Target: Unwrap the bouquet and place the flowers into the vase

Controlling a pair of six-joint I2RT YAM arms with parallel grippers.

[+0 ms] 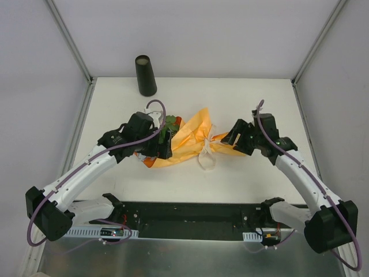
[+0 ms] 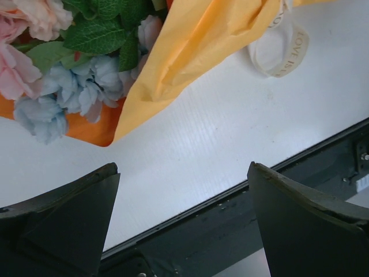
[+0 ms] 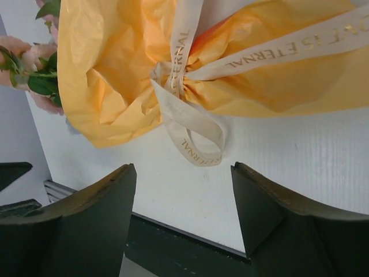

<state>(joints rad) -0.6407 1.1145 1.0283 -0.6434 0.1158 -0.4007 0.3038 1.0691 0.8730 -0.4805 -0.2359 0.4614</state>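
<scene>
left claw released | right claw released | bouquet lying on white table | pale walls

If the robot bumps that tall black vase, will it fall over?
Maybe. The vase is tall and narrow, so a high push could tip it. Its base looks wider than its mouth, which probably steadies it.

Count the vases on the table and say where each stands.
1. The vase stands upright at the far edge of the table, left of centre, apart from the bouquet lying mid-table. None appears hidden.
</scene>
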